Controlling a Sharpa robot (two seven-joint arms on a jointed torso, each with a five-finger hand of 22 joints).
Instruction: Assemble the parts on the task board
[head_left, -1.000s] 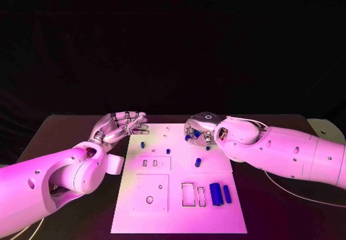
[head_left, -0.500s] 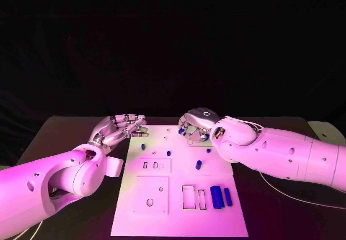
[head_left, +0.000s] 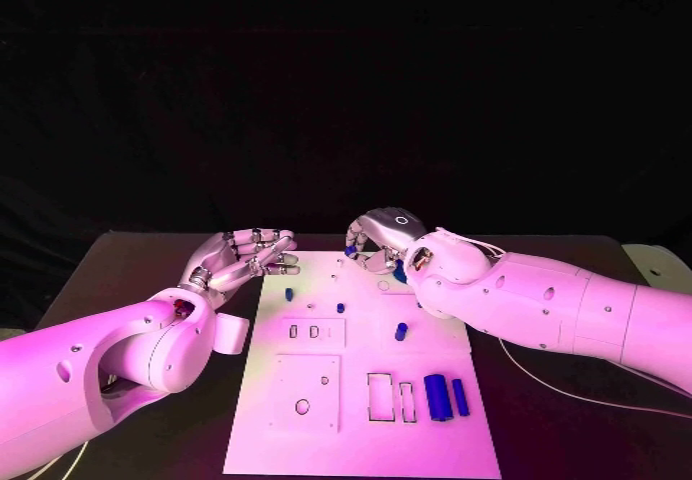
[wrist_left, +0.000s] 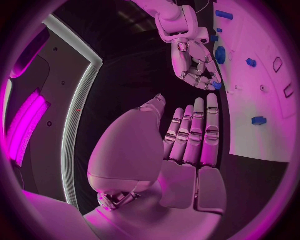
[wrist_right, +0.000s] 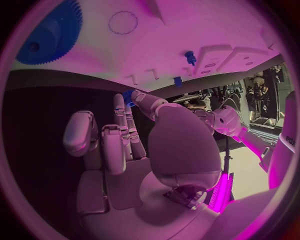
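Left hand (head_left: 238, 258) hovers beside task board's (head_left: 361, 420) far-left corner, fingers straight and apart, grasping nothing. Right hand (head_left: 378, 243) over board's far edge pinches small blue part (wrist_right: 128, 95) at fingertips. Other blue parts: pegs (head_left: 401, 331) mid-board, cylinders (head_left: 437, 383) near-right.

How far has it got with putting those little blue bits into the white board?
Early on, I'd judge. A few small blue pegs stand on the white task board. The right hand pinches a small blue part at its fingertips above the far edge. Two blue cylinders lie loose beside unfilled rectangular slots. The left hand holds nothing.
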